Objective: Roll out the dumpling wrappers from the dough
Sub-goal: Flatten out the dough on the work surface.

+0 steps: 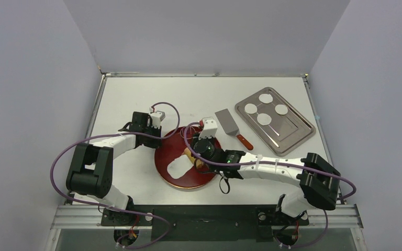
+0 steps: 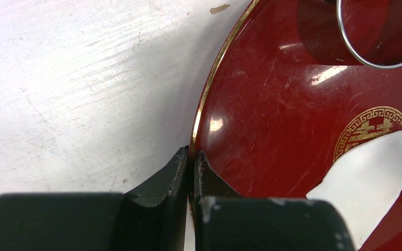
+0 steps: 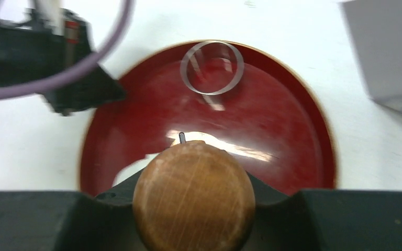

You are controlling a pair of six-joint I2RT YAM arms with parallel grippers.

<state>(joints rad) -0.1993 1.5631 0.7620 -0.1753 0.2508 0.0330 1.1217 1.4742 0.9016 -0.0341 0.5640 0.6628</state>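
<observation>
The dough (image 1: 178,167) is a thin white ragged sheet lying on a red round plate (image 1: 188,180); it also shows as dough (image 2: 369,178) in the left wrist view. A sliver of dough (image 3: 131,172) shows beside the pin in the right wrist view. My right gripper (image 3: 193,196) is shut on a wooden rolling pin (image 3: 193,204), held over the plate by the dough. My left gripper (image 2: 192,157) is shut on the plate's left rim (image 2: 201,110). Several dumpling wrappers (image 1: 265,98), small white discs, lie on a metal tray (image 1: 293,128) at the right.
A thin metal ring cutter (image 3: 212,67) stands on the plate's far side, and the cutter (image 2: 377,31) shows in the left wrist view too. A spatula (image 1: 230,125) with a red handle lies between plate and tray. Grey walls close in three sides.
</observation>
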